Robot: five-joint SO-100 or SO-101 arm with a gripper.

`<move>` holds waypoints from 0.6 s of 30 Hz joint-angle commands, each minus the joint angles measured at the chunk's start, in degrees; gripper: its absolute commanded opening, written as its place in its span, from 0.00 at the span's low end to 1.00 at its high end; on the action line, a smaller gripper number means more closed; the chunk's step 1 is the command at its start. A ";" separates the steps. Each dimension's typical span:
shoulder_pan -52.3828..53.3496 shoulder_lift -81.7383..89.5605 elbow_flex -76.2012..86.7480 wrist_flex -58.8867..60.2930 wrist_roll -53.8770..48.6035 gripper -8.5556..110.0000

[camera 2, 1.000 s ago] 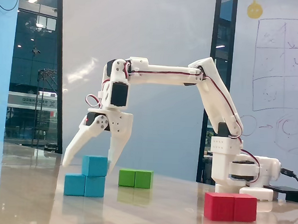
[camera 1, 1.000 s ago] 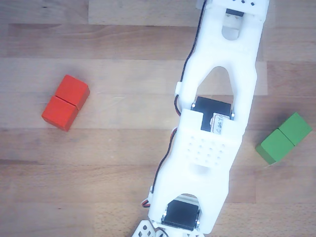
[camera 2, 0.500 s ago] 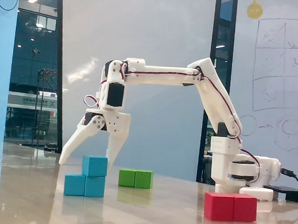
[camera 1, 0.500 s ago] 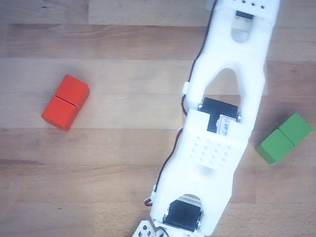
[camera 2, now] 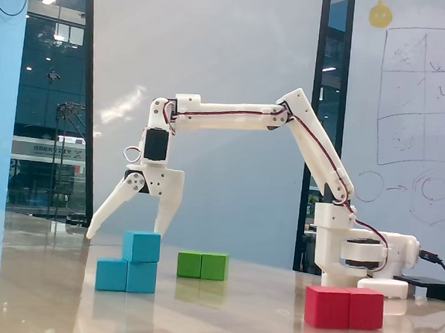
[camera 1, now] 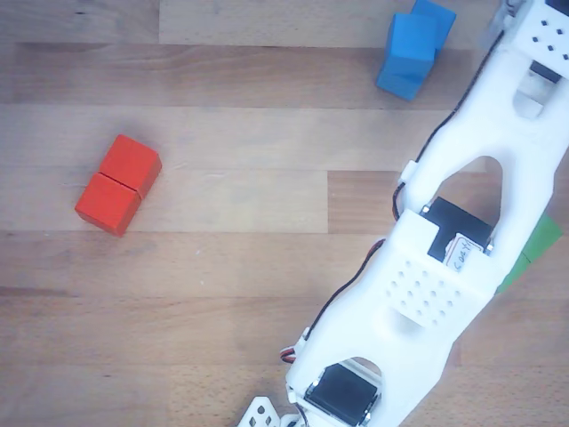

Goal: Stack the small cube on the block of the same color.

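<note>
The small blue cube [camera 2: 141, 246] sits on the right half of the blue oblong block [camera 2: 126, 275] in the fixed view. In the other view the cube [camera 1: 410, 43] covers one half of the block [camera 1: 436, 15] near the top edge. My gripper [camera 2: 126, 233] is open and empty, fingers spread wide, tips level with the cube's top. The other view shows my arm [camera 1: 444, 267] running to the top right corner, so the gripper hangs to the right of the blue stack there, not touching it. Its fingertips are cut off in that view.
A red oblong block [camera 1: 118, 184] lies at the right, also near the front in the fixed view [camera 2: 344, 308]. A green oblong block [camera 1: 539, 242] is partly under my arm and shows in the fixed view [camera 2: 202, 265]. The arm's base [camera 2: 352, 259] stands at the right.
</note>
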 commanded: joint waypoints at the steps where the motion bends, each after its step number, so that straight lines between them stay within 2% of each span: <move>1: 1.93 9.23 0.00 1.14 -0.09 0.40; 5: 1.05 15.64 2.46 1.14 0.62 0.39; 9: -1.49 24.87 13.80 1.14 0.79 0.38; 18: -12.04 56.43 45.00 -0.09 0.88 0.17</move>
